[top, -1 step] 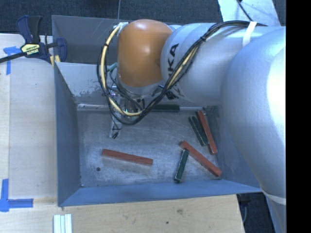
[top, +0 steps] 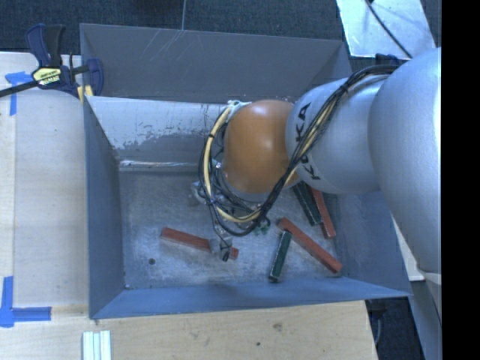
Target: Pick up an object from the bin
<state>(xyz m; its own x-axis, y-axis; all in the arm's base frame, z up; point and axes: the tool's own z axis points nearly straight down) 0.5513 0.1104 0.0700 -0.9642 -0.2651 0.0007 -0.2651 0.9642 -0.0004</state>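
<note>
1. The grey metal bin (top: 105,201) is showing bare floor toward 9 o'clock, while sticks are crowding its 3 o'clock wall.
2. The tool (top: 224,249) is hanging low near the floor's 6 o'clock edge; I cannot tell its opening.
3. A flat red-brown stick (top: 186,238) is lying at its 9 o'clock and a dark green stick (top: 280,256) at its 3 o'clock.

Dim overall; pale sheen on the arm (top: 375,126) at right and its orange cover (top: 251,145) at centre; shadow beneath them on the bin (top: 150,216) floor.
</note>
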